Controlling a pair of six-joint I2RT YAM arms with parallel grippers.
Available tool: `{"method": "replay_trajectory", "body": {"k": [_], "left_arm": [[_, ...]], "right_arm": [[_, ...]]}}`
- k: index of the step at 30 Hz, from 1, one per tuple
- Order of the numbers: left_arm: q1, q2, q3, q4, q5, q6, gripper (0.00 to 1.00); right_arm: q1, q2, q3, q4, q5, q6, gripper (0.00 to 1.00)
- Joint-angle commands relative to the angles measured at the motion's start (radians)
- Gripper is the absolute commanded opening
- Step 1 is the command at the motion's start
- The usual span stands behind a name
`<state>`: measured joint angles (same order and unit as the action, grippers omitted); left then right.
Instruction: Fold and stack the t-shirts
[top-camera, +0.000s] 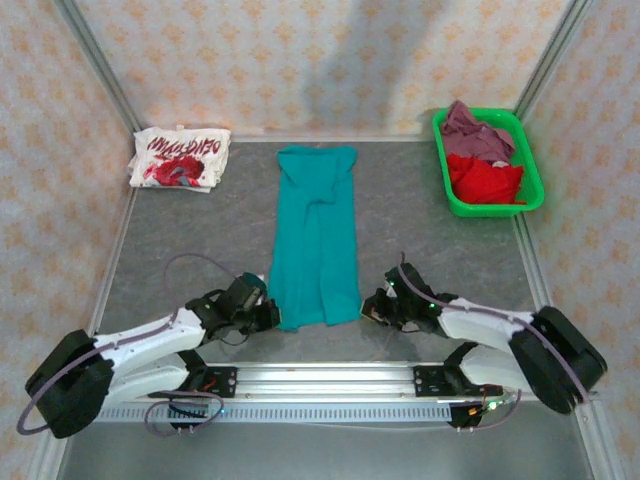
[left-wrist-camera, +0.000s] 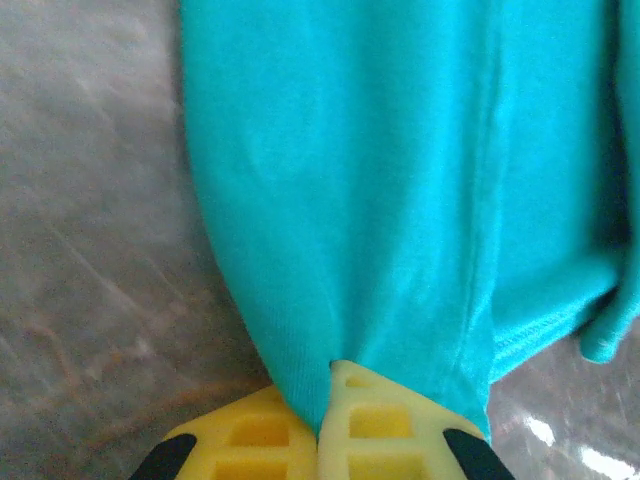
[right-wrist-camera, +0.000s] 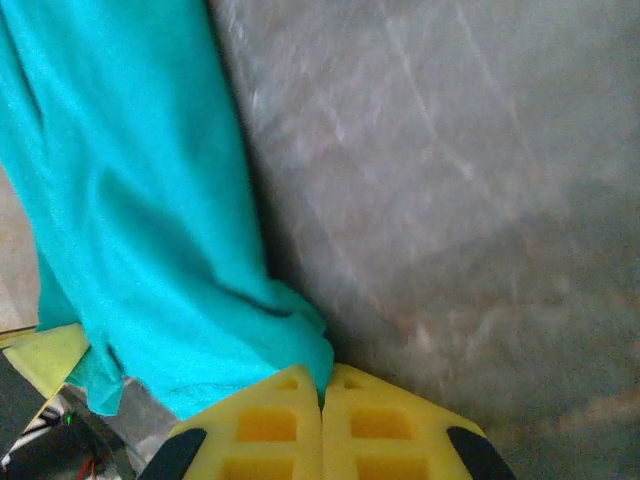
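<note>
Pinched the near hem of the teal t-shirt (top-camera: 316, 230), a long strip on the middle of the bench (top-camera: 430, 250), with left gripper (left-wrist-camera: 326, 390) and right gripper (right-wrist-camera: 322, 388) jaws clenched on one corner each. Next, for the end-to-end fold, likely called for carrying both corners evenly toward the collar.

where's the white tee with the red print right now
Top view: the white tee lies folded at the table's far left corner, left of the teal t-shirt, opposite the green basket.
</note>
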<state>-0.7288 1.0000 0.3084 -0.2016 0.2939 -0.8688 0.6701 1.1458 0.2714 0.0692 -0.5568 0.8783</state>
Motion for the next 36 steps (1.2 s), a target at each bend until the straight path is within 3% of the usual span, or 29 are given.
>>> {"method": "replay_trajectory", "body": {"k": [1,5,10,14,17,25,36], "left_arm": [[-0.103,-0.098,-0.003,-0.111,-0.17,-0.148,0.0],[-0.136,-0.151,-0.014,-0.114,-0.2,-0.194,0.0],[-0.132,-0.091,0.101,-0.205,-0.249,-0.135,0.0],[-0.033,-0.07,0.189,-0.257,-0.207,-0.06,0.0],[0.063,-0.041,0.232,-0.246,-0.152,0.012,0.0],[0.209,0.176,0.453,-0.243,-0.068,0.208,0.0],[0.354,0.467,0.693,-0.211,-0.069,0.391,0.0]], "right_arm": [[0.039,-0.125,-0.038,-0.082,0.041,0.005,0.0],[0.046,-0.232,-0.036,-0.132,0.082,0.02,0.0],[0.046,-0.237,0.045,-0.178,0.136,0.017,0.0],[0.043,-0.208,0.132,-0.212,0.211,-0.016,0.0],[0.023,-0.14,0.202,-0.21,0.226,-0.055,0.0],[-0.048,0.12,0.472,-0.272,0.234,-0.2,0.0],[-0.131,0.363,0.681,-0.211,0.244,-0.318,0.0]]}}
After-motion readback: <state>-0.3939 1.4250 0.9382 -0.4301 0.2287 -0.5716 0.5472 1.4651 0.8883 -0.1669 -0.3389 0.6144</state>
